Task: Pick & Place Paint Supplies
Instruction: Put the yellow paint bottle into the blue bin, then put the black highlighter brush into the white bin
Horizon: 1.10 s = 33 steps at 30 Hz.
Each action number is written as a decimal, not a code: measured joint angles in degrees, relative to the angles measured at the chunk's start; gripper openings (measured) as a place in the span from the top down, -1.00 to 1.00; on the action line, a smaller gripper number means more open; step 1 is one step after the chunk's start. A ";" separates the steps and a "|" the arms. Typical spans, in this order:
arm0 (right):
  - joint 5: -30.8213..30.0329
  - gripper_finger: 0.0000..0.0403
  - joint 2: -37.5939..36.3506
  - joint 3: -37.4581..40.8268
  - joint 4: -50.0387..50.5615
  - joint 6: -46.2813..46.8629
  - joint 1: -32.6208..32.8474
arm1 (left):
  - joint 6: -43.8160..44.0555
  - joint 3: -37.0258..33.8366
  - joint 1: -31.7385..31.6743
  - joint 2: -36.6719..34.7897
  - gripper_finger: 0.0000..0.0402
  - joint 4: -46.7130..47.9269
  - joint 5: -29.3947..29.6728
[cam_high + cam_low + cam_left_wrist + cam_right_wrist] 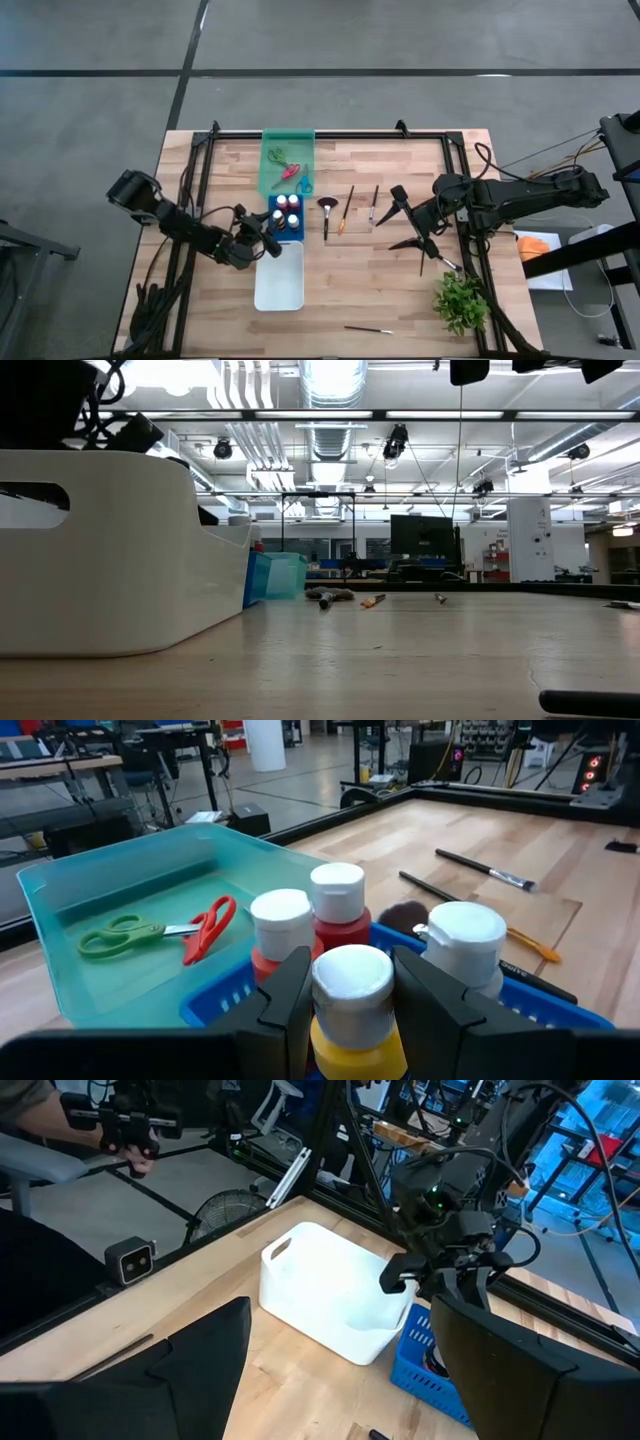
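My left gripper [270, 241] is at the near end of the blue tray [272, 209] and is shut on a yellow-banded paint bottle with a white cap [352, 988]. Three other white-capped bottles [337, 900] stand in the blue tray beyond it. Green and red scissors [160, 932] lie in the green tray [288, 150]. Three brushes [345, 210] lie on the table right of the blue tray. A fourth brush [368, 329] lies near the front edge. My right gripper [412, 226] is open and empty, right of the brushes. My left gripper pinches the yellow-banded bottle between its two fingers [290, 995], one on each side at the cap and shoulder [322, 990]. The fingers come level from the table's near-left side. The bottle is upright. Its base is hidden by the gripper.
A white tray [280, 290] sits just in front of the blue tray, beside my left gripper. A leafy green plant [460, 302] stands at the near right. A black frame [330, 133] runs along the table's far and side edges. A person's hand [135, 1155] shows beyond the table.
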<state>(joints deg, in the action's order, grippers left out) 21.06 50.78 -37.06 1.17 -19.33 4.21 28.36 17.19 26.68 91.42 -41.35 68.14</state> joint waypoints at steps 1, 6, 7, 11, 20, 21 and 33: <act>-0.02 -0.52 0.00 0.00 -0.01 -0.02 0.00 | -0.02 0.03 0.00 0.50 0.43 -0.62 0.16; -0.03 -0.52 0.00 0.00 0.02 0.00 0.00 | 0.34 0.09 0.00 1.74 0.43 -1.82 0.46; -0.03 -0.52 0.00 0.00 0.03 0.00 0.00 | 0.56 0.09 0.00 1.73 0.42 -1.81 0.47; -0.04 -0.52 0.00 0.00 0.34 0.08 -0.02 | 0.74 -0.02 0.13 1.68 0.09 -1.46 0.86; -0.04 -0.52 0.00 0.02 1.42 0.30 -0.02 | 0.68 0.10 0.24 1.63 -0.31 -2.55 1.55; -0.04 -0.52 0.00 0.02 1.54 0.29 -0.02 | 0.50 0.11 0.26 1.63 -0.31 -2.95 1.65; -0.04 -0.52 0.00 0.01 1.57 0.33 0.02 | -6.69 0.11 0.39 -3.72 -0.32 -4.32 1.92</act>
<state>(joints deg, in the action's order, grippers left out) 21.02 50.78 -37.04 2.74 -19.00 4.23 21.67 17.30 27.07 87.70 -45.67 70.06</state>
